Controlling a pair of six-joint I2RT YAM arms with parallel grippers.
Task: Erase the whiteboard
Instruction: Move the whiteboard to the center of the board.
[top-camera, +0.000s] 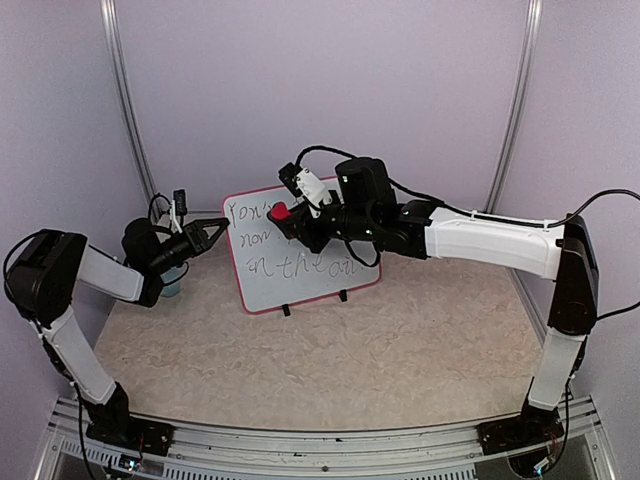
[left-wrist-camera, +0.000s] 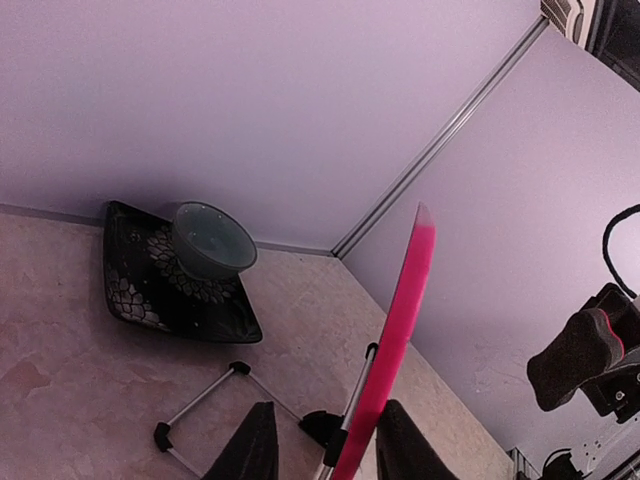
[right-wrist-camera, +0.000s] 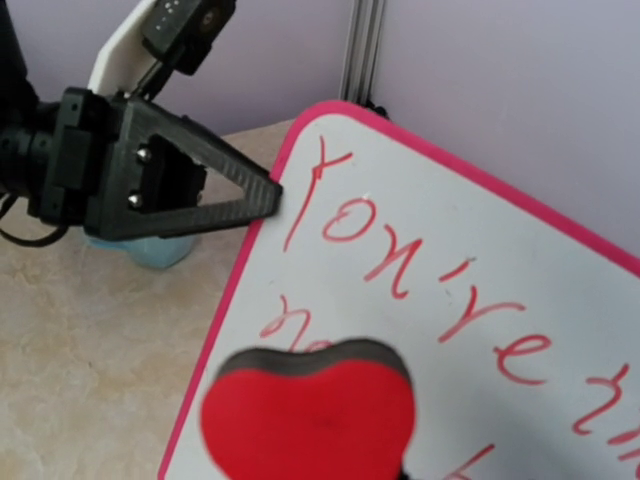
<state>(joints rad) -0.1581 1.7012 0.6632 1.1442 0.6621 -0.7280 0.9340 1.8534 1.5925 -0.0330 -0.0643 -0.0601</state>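
The whiteboard (top-camera: 292, 287) stands upright on its feet toward the back of the surface, red handwriting (right-wrist-camera: 440, 290) covering its face. The right gripper (top-camera: 287, 216) is clamped on a red heart-shaped eraser (right-wrist-camera: 310, 415), held in front of the upper left of the board. The left gripper (left-wrist-camera: 328, 450) straddles the pink frame at the board's left edge, though it cannot be told whether it is pinching it. Wiping well likely calls for flat, firm contact, overlapping strokes across each line, and a steady brace so the board does not tip backward.
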